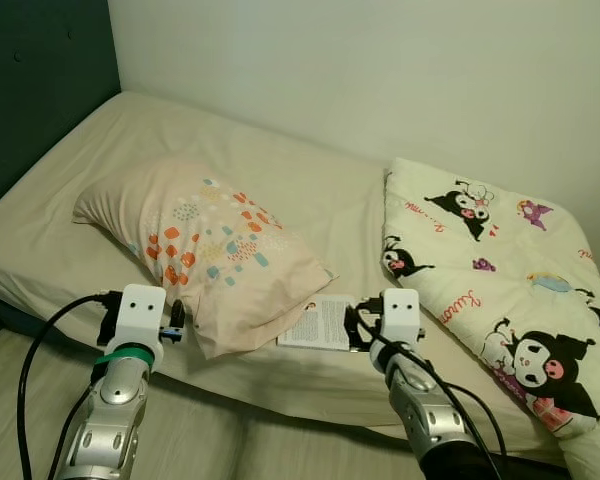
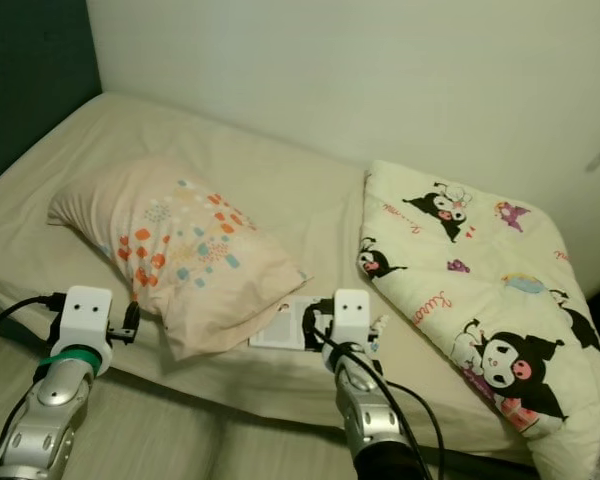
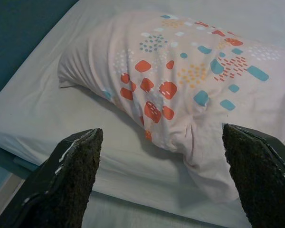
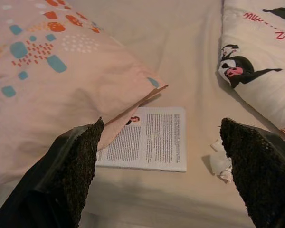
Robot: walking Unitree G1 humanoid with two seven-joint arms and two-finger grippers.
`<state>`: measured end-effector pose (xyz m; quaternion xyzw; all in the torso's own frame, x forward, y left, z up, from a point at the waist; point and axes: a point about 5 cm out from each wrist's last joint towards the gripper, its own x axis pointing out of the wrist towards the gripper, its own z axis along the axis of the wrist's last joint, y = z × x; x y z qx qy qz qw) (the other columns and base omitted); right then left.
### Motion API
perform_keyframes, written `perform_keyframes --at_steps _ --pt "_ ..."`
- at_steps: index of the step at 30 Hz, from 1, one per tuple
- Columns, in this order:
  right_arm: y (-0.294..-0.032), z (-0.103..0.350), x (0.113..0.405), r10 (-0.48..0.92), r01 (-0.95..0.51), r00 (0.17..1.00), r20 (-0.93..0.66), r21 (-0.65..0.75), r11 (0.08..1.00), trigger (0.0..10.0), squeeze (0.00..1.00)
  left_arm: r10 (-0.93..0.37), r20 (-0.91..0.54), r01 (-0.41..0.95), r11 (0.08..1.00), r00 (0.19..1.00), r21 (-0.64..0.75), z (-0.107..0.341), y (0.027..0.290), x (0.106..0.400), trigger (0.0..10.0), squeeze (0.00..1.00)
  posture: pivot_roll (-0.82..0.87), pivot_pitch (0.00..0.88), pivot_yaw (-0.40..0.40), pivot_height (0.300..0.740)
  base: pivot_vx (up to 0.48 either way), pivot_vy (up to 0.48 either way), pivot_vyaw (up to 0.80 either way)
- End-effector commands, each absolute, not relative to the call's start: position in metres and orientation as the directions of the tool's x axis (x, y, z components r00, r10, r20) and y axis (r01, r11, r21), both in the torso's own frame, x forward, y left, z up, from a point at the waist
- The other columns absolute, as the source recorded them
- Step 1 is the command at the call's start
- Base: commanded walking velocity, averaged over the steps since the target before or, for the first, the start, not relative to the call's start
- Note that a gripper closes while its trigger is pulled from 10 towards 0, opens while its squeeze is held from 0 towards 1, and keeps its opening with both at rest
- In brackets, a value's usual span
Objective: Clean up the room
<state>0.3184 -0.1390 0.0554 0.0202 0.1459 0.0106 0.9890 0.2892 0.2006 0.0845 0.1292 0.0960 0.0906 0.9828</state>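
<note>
While both grippers hover open at bed's near edge | right gripper (image 4: pixel 161 156) faces booklet (image 4: pixel 149 140) | left gripper (image 3: pixel 161 166) faces pillow (image 3: pixel 180 71) | next: likely lower, pinch booklet.

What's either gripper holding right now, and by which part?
Nothing. Left gripper is open, facing the patterned peach pillow. Right gripper is open above the printed white booklet on the beige bed sheet.

The pillow (image 1: pixel 205 255) is soft matt cloth — creased; the printed leaflet (image 4: pixel 149 138) is smooth matt paper; the quilt (image 1: pixel 510 290) is puffy cloth; finger pads (image 4: pixel 76 166) look rough — grainy black.
</note>
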Motion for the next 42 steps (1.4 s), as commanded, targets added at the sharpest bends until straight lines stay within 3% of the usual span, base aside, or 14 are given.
perform_keyframes --at_steps 1,13,23,27,34,42 --pt "-0.141 0.054 0.316 0.023 -0.005 0.956 -0.293 0.062 0.998 10.0 0.00 0.186 -0.179 -0.132 0.952 0.966 0.275 0.079 0.195 0.286 10.0 0.00 0.05 0.015 -0.138 0.740 0.000 0.000 0.00" --pt "-0.138 0.059 0.319 0.062 -0.061 0.958 -0.280 0.010 0.998 10.0 0.00 0.194 -0.173 -0.157 0.966 0.966 0.206 0.079 0.192 0.282 10.0 0.00 0.05 0.017 -0.155 0.740 0.000 0.000 0.00" --pt "-0.148 0.069 0.323 0.014 0.011 0.974 -0.225 0.110 0.994 10.0 0.00 0.251 -0.181 -0.209 0.953 0.951 0.220 0.078 0.195 0.282 10.0 0.00 0.07 0.042 -0.161 0.740 0.000 0.000 0.00" --pt "-0.144 0.071 0.326 0.045 -0.028 0.973 -0.227 0.078 0.997 10.0 0.00 0.225 -0.163 -0.192 0.961 0.961 0.200 0.084 0.193 0.287 10.0 0.00 0.09 0.054 -0.144 0.740 0.000 0.000 0.00" --pt "-0.151 0.069 0.317 -0.072 0.065 0.982 -0.176 -0.048 0.997 10.0 0.00 0.092 -0.137 -0.067 0.982 0.986 0.179 0.090 0.178 0.289 10.0 0.00 0.09 0.050 -0.100 0.740 0.000 0.000 0.00" --pt "-0.163 0.062 0.302 -0.156 0.154 0.979 -0.129 -0.019 0.988 10.0 0.00 0.052 -0.012 -0.049 0.978 0.999 0.201 0.104 0.178 0.288 10.0 0.00 0.09 0.035 -0.069 0.740 0.000 0.000 0.00"
